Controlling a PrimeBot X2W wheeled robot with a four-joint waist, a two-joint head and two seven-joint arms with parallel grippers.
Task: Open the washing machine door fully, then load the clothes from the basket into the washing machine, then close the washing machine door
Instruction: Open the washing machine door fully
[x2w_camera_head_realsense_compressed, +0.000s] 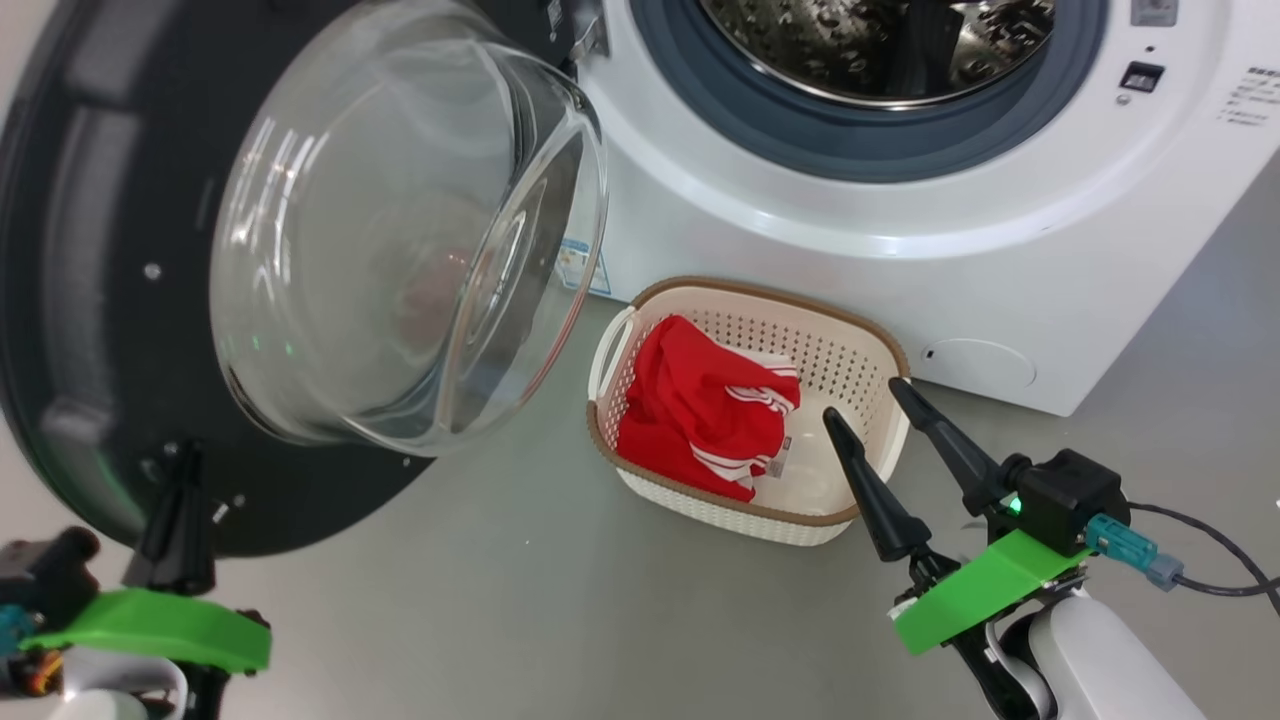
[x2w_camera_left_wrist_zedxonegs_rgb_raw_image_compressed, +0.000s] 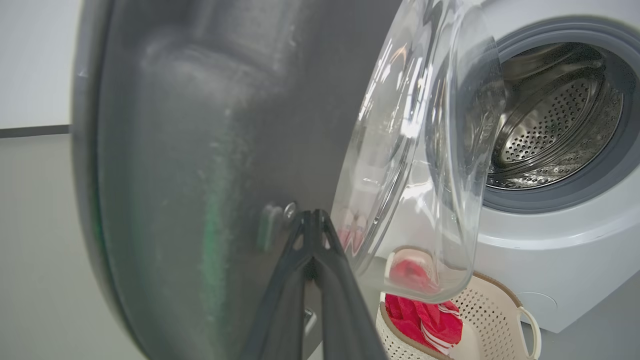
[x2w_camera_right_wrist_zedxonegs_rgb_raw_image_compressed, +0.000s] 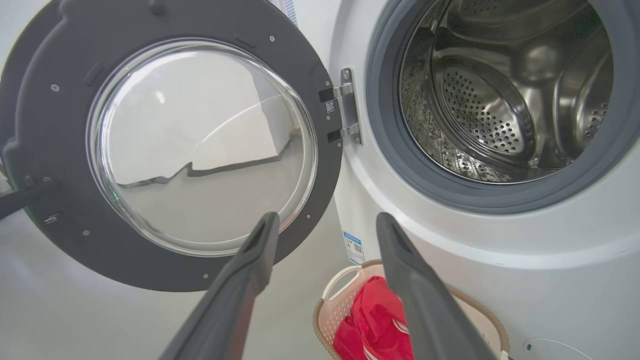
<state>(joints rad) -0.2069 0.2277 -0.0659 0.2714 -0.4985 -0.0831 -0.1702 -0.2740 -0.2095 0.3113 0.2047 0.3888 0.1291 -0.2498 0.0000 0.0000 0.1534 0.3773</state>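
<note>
The left gripper (x2w_camera_head_realsense_compressed: 183, 462), fingers together, touches the dark rim of the open door (x2w_camera_head_realsense_compressed: 90, 300); the right gripper (x2w_camera_head_realsense_compressed: 860, 400), fingers apart, hovers near the basket (x2w_camera_head_realsense_compressed: 800, 345) of red clothes (x2w_camera_head_realsense_compressed: 700, 410).

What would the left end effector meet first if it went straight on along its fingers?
The washing machine door: the shut left end effector points at its dark inner face beside the glass bowl, tips at or almost on it. Contact itself is hard to confirm.

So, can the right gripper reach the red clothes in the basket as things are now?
Probably yes: the open right gripper hovers by the basket, the clothes lie uncovered, and the door is swung aside.
</note>
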